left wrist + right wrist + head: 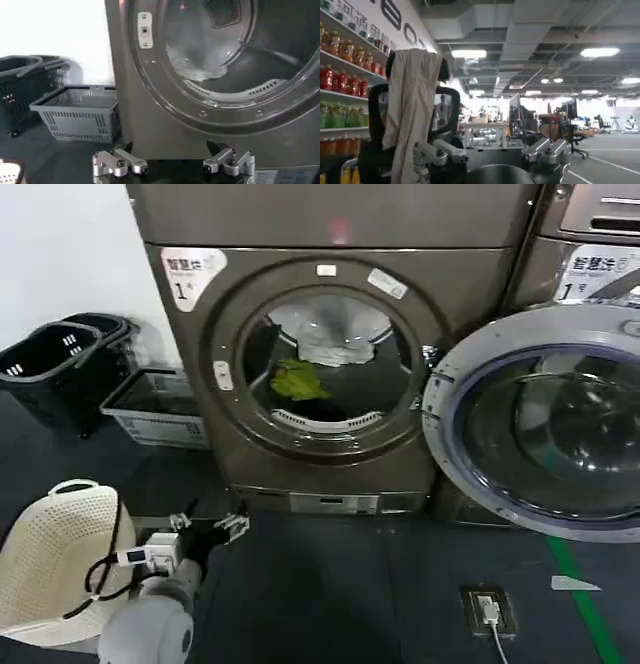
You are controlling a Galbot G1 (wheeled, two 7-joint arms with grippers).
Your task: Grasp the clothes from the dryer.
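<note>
The dryer (320,374) stands with its round opening uncovered. Inside its drum lie a white cloth (332,339) towards the back and a green cloth (298,382) near the front lip. My left gripper (212,522) hovers low in front of the dryer, below and left of the opening, open with nothing between its fingers. From the left wrist, the left gripper (172,156) faces the dryer's front panel, with the white cloth (197,62) in the drum above it. My right gripper (492,150) is open and empty, pointing away into the room.
The dryer door (540,429) hangs open to the right. A white laundry basket (50,559) sits by my left arm. A grey basket (155,406) and black baskets (60,359) stand left of the dryer. A floor socket (488,609) lies at the right.
</note>
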